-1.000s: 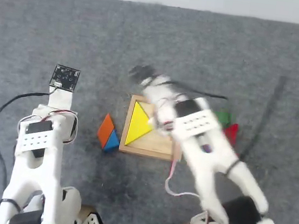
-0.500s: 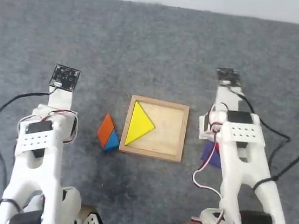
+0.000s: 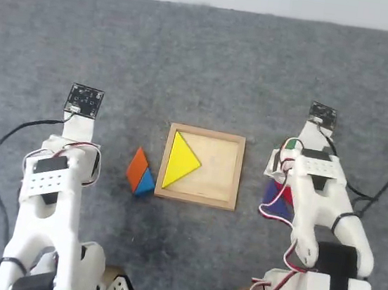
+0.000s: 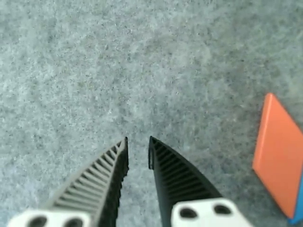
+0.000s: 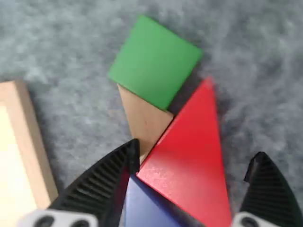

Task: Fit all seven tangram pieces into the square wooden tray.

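The square wooden tray (image 3: 207, 132) lies mid-table with a yellow triangle (image 3: 180, 159) in its left half. Just left of it, an orange piece (image 3: 136, 167) and a small blue piece (image 3: 146, 180) touch each other. To the tray's right, a green square (image 5: 154, 61), a plain wood triangle (image 5: 144, 120), a red triangle (image 5: 189, 142) and a dark blue piece (image 5: 147, 208) cluster together. My right gripper (image 5: 196, 151) hangs open over the red triangle, one finger on each side. My left gripper (image 4: 138, 141) is over bare carpet, fingers nearly together, holding nothing; the orange piece (image 4: 279, 165) lies beside it.
Grey carpet covers the whole table. The right arm (image 3: 313, 181) hides most of the cluster; purple (image 3: 274, 197) and green (image 3: 292, 144) peek out beside it. The tray's edge (image 5: 23, 142) runs close to the right gripper. Cables trail beside both arms.
The right arm has swung from above the tray over to the pieces on the tray's right side. The left arm has not moved.
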You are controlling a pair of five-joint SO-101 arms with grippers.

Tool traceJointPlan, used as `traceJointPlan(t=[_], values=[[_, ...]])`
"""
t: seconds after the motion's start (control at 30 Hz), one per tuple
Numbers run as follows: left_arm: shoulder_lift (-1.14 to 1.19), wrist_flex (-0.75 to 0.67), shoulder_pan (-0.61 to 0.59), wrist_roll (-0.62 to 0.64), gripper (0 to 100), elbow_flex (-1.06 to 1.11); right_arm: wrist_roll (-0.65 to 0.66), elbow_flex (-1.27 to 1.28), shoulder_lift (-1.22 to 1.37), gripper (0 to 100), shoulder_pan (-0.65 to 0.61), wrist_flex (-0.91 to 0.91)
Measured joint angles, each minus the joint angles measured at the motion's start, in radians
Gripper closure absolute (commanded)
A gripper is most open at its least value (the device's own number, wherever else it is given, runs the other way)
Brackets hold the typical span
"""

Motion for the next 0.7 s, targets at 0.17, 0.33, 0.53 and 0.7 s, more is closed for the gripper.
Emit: traceJointPlan(t=[0.17,0.33,0.53,0.7], values=[[0.000,0.000,0.000,0.000,93,0.000,0.110,0.014,0.003,64.1,0.006,0.071],[0.000,0.000,0.000,0.000,93,0.000,0.218,0.014,0.005,63.8,0.011,0.087],[0.000,0.000,0.002,0.000,93,0.000,0.253,0.012,0.005,63.8,-0.015,0.129],[0.000,0.000,0.000,0.000,93,0.000,0.408,0.006,0.005,63.8,-0.031,0.216]])
